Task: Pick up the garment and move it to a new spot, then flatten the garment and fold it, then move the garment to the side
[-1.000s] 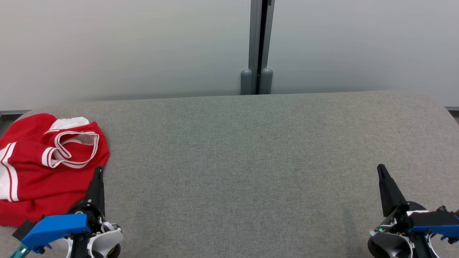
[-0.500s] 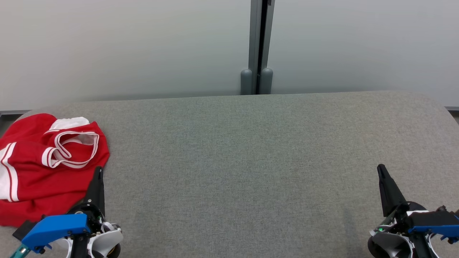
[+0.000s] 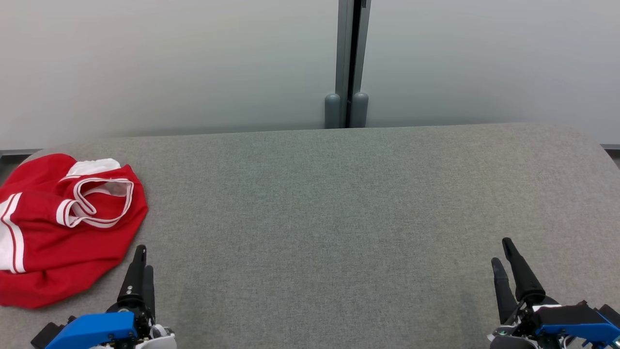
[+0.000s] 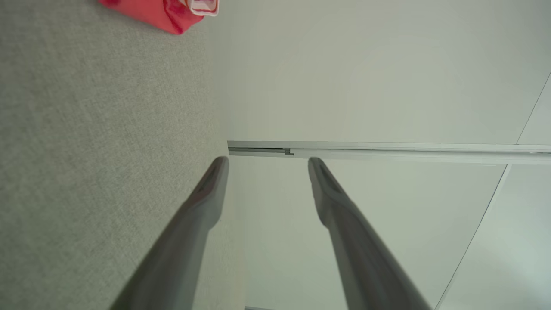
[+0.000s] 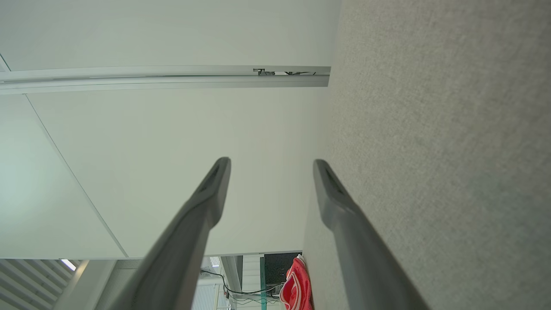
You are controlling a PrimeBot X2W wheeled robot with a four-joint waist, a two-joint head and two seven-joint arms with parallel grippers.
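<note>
The garment [image 3: 68, 228], red with white trim, lies crumpled at the far left of the grey fabric-covered table [image 3: 310, 194]. Its left part runs past the head view's edge. My left gripper [image 3: 144, 258] stands open at the lower left, just right of the garment's near edge and apart from it, holding nothing. In the left wrist view its fingers [image 4: 268, 160] are spread, with a corner of the garment [image 4: 163, 13] at the top left. My right gripper [image 3: 501, 251] is open and empty at the lower right, far from the garment. Its fingers [image 5: 271, 161] are spread, and the garment [image 5: 295, 286] shows small in the distance.
Pale wall panels rise behind the table, split by a grey vertical post [image 3: 349, 63]. The table's far corners are rounded and its far edge runs along the wall. Wide bare fabric lies between the two grippers.
Both grippers have gone from shut to open and have sunk a little closer to the table. The garment has not moved.
</note>
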